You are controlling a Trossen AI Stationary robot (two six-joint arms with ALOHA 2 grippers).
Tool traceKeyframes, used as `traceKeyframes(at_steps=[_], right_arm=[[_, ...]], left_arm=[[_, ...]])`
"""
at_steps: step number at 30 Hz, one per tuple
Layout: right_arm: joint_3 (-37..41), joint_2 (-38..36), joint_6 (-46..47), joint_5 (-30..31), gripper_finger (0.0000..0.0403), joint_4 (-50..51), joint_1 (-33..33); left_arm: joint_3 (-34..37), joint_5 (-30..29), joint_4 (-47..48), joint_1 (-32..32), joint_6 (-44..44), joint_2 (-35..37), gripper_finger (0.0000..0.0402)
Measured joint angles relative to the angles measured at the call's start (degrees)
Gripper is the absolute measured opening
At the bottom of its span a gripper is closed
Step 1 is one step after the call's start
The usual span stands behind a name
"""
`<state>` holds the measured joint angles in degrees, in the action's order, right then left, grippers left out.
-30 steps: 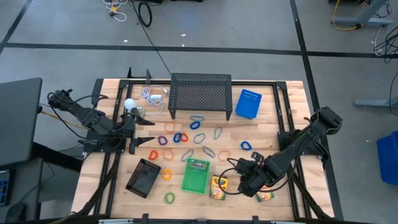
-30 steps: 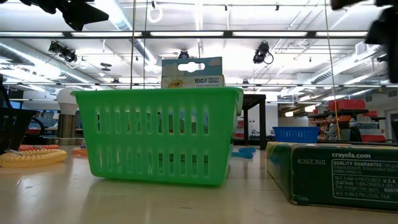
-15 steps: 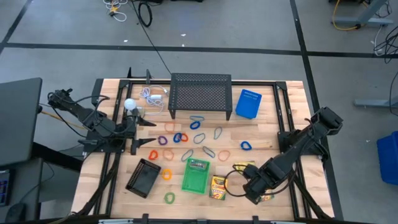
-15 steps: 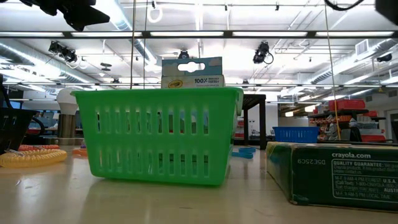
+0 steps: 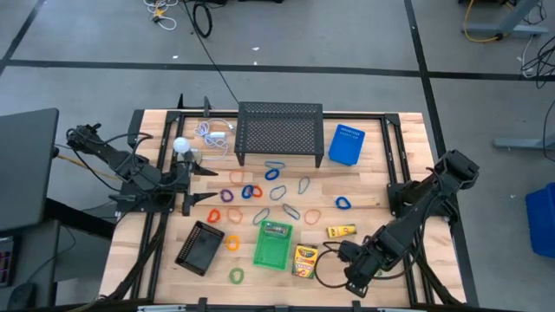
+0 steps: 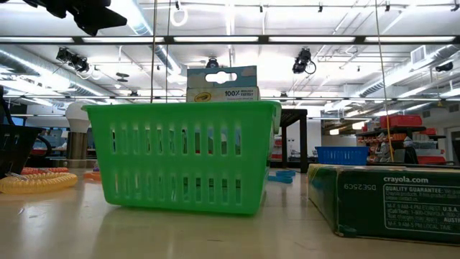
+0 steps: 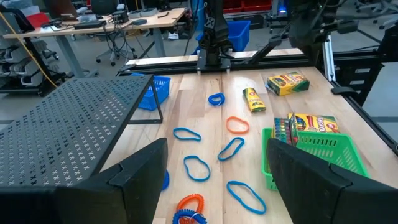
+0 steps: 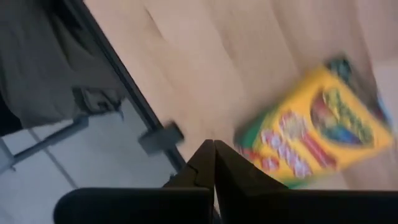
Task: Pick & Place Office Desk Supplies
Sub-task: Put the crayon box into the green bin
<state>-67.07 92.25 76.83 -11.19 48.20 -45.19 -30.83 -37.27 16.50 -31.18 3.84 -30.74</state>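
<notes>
Crayon box (image 5: 276, 230) inside green basket (image 5: 271, 253)

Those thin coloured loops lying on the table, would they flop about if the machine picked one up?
Probably yes. Each loop, like the blue loop, is a thin band lying flat in an uneven oval, so it looks soft and would likely sag. It seems very light, and being so flat on the wooden table, it may be hard to grasp.

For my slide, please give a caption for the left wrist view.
Open left gripper facing blue and orange loops, crayon boxes and a green basket.
</notes>
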Motion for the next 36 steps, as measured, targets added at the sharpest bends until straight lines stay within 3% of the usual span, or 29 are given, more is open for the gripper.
traceKeyframes(at_steps=[10,16,20,28,33,36], right_arm=[[0.0,4.4,5.2,-13.3,0.0002,2.2,-1.2],[0.0,9.7,5.2,-17.4,0.0001,-1.1,-2.0],[0.0,12.5,5.4,-17.9,0.0001,-4.4,-2.6],[0.0,17.9,5.8,-18.7,0.0,-0.9,-4.1],[0.0,19.3,7.3,-16.1,0.0,3.9,-4.5],[0.0,19.1,10.1,-11.2,0.0,8.3,-4.5]], left_arm=[[0.0,0.0,0.0,0.0,0.0,0.0,0.0283],[0.0,-0.2,0.0,0.0,0.0,0.0,0.0283],[0.0,-0.2,0.0,0.0,0.2,0.0,0.0283],[0.0,-0.2,-0.2,0.0,0.5,0.0,0.0283],[0.0,-0.2,-0.7,0.0,0.6,0.0,0.0283],[0.0,-0.2,-1.0,0.0,0.7,0.0,0.0283]])
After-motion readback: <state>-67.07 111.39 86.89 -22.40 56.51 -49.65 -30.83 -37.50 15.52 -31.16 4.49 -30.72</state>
